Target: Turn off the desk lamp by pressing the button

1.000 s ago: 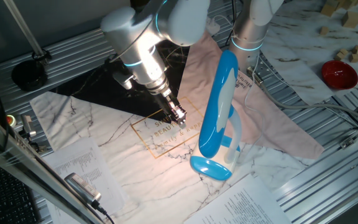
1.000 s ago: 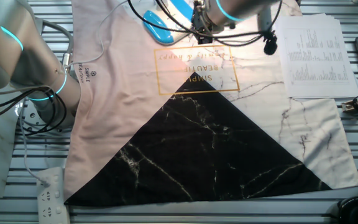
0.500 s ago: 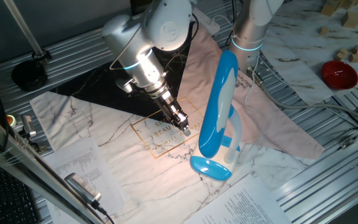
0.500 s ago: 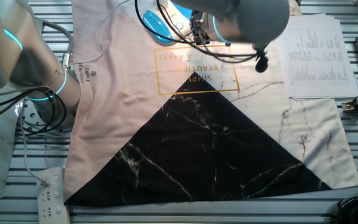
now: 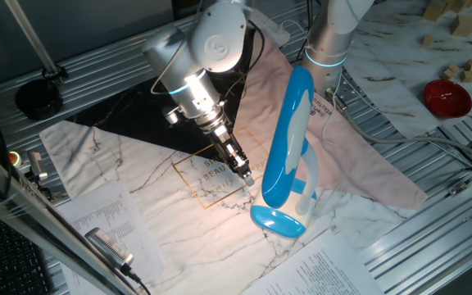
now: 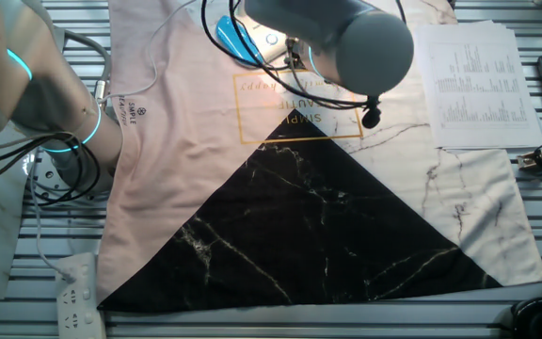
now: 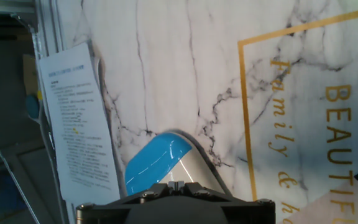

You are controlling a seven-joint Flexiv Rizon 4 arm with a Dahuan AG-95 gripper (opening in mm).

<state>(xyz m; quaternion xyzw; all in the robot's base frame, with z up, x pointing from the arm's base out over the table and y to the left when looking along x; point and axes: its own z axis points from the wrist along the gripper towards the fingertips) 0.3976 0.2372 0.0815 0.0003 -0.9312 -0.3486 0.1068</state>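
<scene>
One sheet of printed paper [image 5: 97, 217] lies nearest the front edge of the bench [image 5: 433, 238] in one fixed view, with a silver, cabled device on the frame in front of it, and a second printed page [image 5: 334, 274] sits at the lower right. Just beyond them spreads a marble-patterned mat [image 5: 162, 192] with a gold-framed block of lettering, its far part turning black and pale pink. On this mat stands the desk lamp [image 5: 287, 156]: its blue oval base [image 5: 279, 220] rests on the white marble area near the front, the white looped arm rises from it, and the long sky-blue head leans upward and away; the mat under the head is brightly lit. The gripper [image 5: 243, 174] hangs tilted just beside the lamp head, low over the gold lettering and a little above and to one side of the base; its fingers are together. The hand view looks down on the blue base [image 7: 154, 163] close under the hand, with the marble mat and a printed sheet [image 7: 79, 118] alongside. Farther back, a red bowl [image 5: 447, 97] and small wooden blocks [image 5: 465, 24] sit well apart from the lamp.
</scene>
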